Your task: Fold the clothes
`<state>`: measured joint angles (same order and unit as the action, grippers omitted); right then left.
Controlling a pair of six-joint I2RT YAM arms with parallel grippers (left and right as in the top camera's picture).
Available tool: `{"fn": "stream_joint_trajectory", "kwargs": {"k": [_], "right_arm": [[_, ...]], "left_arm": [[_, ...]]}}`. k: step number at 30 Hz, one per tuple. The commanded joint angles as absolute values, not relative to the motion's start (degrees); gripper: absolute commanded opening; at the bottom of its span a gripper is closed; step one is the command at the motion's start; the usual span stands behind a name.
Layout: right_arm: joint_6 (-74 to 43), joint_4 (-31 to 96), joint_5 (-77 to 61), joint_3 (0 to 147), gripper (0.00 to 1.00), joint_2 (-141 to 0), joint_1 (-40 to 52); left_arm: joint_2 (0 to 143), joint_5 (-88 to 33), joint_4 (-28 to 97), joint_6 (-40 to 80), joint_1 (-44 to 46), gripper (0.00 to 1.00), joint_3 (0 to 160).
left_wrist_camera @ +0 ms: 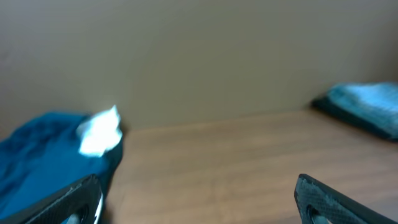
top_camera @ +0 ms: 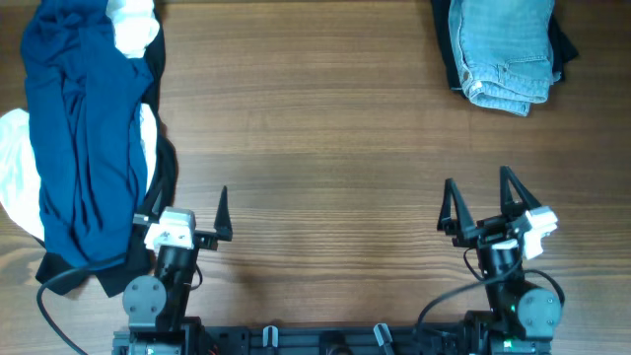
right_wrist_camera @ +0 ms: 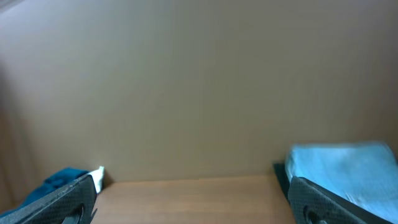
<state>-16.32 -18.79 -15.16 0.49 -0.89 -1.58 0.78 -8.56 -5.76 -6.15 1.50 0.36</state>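
The left gripper (top_camera: 187,205) stands released, jaws wide, grasping nothing; the crumpled dark-blue fabric shirt (top_camera: 84,138), heaped over a white garment (top_camera: 15,182) and a black garment (top_camera: 164,168), lies just beside its left finger and stretches ahead; the right gripper (top_camera: 480,197) is likewise released and empty, with folded light-blue denim jeans (top_camera: 505,49) well ahead of it.

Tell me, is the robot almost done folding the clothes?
Not yet. Done: one pair of light-blue jeans lies folded at the far right. In hand: nothing; the left gripper and right gripper are both open and empty near the front edge. Left to do: the dark-blue shirt, a white garment and a black garment lie in a crumpled pile on the left.
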Motion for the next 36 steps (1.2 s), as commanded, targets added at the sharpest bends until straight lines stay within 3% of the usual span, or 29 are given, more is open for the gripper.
{"fn": "stream_joint_trajectory", "kwargs": {"k": [1, 7, 15, 26, 36], "right_arm": [[-10.2, -18.4, -22.5, 3.1, 1.0, -1.7, -1.4], [-7.4, -17.7, -29.3, 12.0, 1.0, -14.0, -1.4], [-7.3, -12.2, -38.7, 27.6, 1.0, -36.3, -1.4], [-1.0, 20.0, -30.8, 53.5, 1.0, -67.4, -1.3], [-3.9, 22.2, -30.9, 57.8, 1.0, -83.4, -1.3]], "left_arm": [[0.4, -13.9, -6.9, -5.3, 1.9, 1.0, 1.7], [7.4, -13.9, 2.2, -5.3, 1.9, 1.0, 11.2], [27.7, -13.9, 14.6, -3.4, 1.8, 1.0, 28.4], [66.0, -13.3, 46.1, -2.5, 1.1, 1.0, 61.4], [87.3, -19.4, 42.3, -2.1, 0.8, 1.0, 64.9]]}}
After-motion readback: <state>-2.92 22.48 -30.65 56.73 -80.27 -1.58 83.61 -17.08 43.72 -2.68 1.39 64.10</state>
